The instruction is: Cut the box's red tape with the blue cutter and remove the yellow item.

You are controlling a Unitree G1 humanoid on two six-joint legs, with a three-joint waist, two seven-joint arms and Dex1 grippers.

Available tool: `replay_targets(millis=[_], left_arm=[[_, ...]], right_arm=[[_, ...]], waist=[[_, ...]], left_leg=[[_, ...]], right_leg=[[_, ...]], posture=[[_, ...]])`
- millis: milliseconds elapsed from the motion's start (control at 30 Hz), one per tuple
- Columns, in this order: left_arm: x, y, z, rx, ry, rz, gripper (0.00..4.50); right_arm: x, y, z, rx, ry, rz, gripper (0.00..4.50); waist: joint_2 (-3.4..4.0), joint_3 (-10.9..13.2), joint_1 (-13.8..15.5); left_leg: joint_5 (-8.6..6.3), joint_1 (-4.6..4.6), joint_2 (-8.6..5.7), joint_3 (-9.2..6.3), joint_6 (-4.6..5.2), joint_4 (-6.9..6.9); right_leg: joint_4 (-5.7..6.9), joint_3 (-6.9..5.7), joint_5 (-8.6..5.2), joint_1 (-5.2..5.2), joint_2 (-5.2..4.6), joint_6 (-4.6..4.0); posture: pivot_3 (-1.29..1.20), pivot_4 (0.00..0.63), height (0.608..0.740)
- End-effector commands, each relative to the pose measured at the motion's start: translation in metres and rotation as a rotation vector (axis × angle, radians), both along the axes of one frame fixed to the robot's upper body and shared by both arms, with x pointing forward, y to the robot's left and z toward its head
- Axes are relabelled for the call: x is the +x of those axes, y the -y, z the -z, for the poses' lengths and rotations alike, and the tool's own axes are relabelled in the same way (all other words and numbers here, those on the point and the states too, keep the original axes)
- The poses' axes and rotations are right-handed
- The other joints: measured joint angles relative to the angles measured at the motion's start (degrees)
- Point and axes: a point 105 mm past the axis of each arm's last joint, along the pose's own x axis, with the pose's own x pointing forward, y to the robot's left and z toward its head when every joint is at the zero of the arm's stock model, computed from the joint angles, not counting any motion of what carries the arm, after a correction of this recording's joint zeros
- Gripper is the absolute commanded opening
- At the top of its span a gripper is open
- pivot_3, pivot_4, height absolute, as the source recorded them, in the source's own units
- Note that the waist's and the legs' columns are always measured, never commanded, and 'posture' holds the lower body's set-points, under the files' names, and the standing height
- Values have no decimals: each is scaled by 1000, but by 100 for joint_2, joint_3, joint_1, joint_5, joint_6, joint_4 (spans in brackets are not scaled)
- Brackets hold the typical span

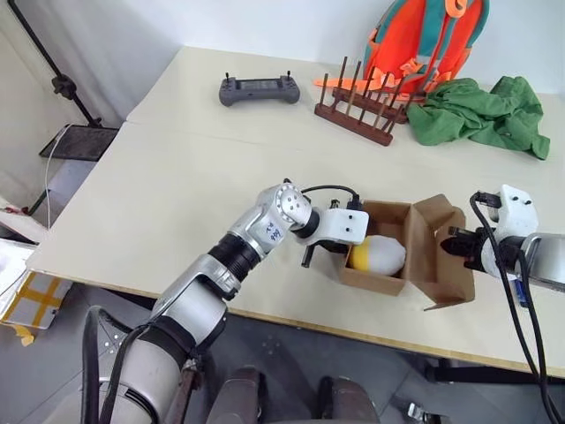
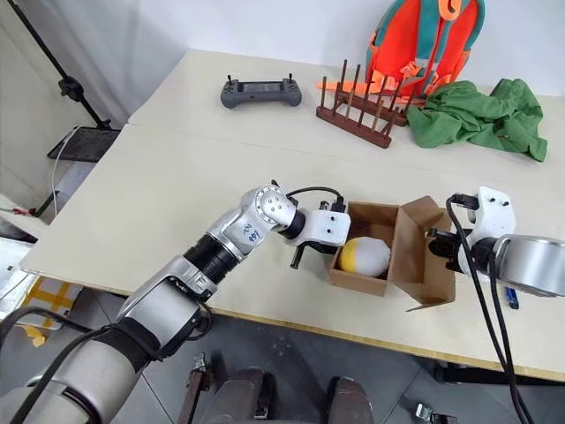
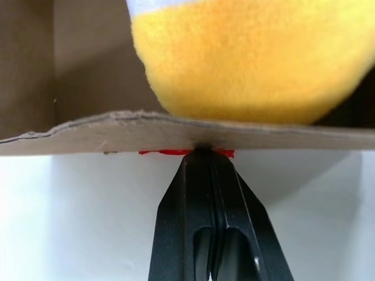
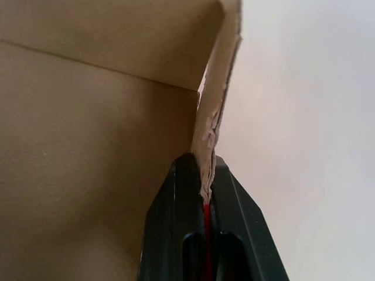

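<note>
open box [image 1: 381,246], yellow item [image 1: 375,254] inside

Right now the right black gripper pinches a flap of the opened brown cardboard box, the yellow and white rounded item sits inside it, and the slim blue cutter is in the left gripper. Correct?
Not quite. The slim blue cutter lies on the table by the right arm, as the right eye view shows. The left gripper is shut against the outside of the brown cardboard box, the right gripper on a flap, and the yellow and white rounded item sits inside.
</note>
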Motion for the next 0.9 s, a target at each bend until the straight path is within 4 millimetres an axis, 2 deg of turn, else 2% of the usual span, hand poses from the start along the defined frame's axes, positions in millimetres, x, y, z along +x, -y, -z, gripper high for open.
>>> replay_targets(millis=[33, 133, 267, 300, 333, 400, 467, 500, 667, 700, 867, 900], left_arm=[[0, 11, -13, -58, 21, 7, 0], [2, 10, -14, -62, 24, 0, 0], [7, 6, -18, -63, 21, -23, 0], [9, 5, -19, -64, 18, -35, 0], [11, 4, -20, -66, 18, -47, 183], [19, 3, -27, -101, 36, -93, 588], [26, 0, -35, -123, 61, -119, 1201], [29, -2, -39, -130, 78, -130, 1375], [41, -10, -54, -160, 108, -175, 2928], [42, -10, -56, -169, 114, -180, 3226], [50, -12, -74, -216, 140, -206, 4480], [50, -10, -79, -231, 147, -205, 4480]], right_arm=[[2, -2, 6, -70, 32, -39, 8], [3, 6, 11, -154, 44, -36, 8], [5, 7, 7, -176, 73, -92, 974], [6, 8, 5, -181, 84, -103, 974], [7, 9, 1, -192, 101, -113, 1398], [9, 11, -9, -220, 138, -143, 1884], [10, 20, -21, -276, 170, -160, 2592], [9, 26, -28, -312, 186, -164, 2787], [5, 42, -57, -416, 256, -205, 4378], [4, 44, -60, -432, 264, -213, 4500], [-5, 54, -76, -514, 312, -249, 4500], [-7, 55, -77, -532, 314, -262, 4500]], waist=[[0, 0, -11], [1, -1, -24], [1, -1, -30], [1, -1, -31], [1, -1, -31], [1, -1, -29], [2, 0, -30], [4, 1, -18], [4, 1, -21], [4, 1, -23], [3, 1, -17], [3, 1, -17]], left_leg=[[0, 0, 0, 1, 0, 0], [0, 0, 0, 4, 0, 0], [0, 3, 1, 4, 0, 0], [0, 3, 0, 5, 0, 0], [0, 2, 0, 6, 0, 0], [0, 2, 0, 6, 0, 0], [0, 2, 0, 8, 0, 0], [0, 1, -1, 8, 0, 0], [0, 1, -3, 11, 0, -5], [0, 2, -3, 11, 0, -6], [0, 1, -4, 15, 0, -5], [0, 1, -5, 15, 0, -6]], right_leg=[[0, 1, 0, 0, 0, 0], [1, 4, 0, -2, 0, 0], [3, 6, 0, -2, 1, 0], [3, 7, 0, -2, 1, 0], [3, 7, 0, -3, 1, 0], [4, 7, 0, -5, 1, 0], [4, 10, 0, -6, 1, 0], [5, 10, 0, -7, 1, 0], [4, 11, 0, -10, 1, 0], [5, 11, 0, -10, 1, 0], [5, 13, 0, -13, 1, 1], [6, 13, 0, -13, 1, 1]], posture=[[0, 150, 740], [0, 150, 740], [0, 150, 740], [0, 150, 740], [0, 150, 740], [0, 150, 740], [0, 150, 740], [0, 150, 740], [0, 150, 740], [0, 150, 740], [0, 150, 740], [0, 150, 740]])
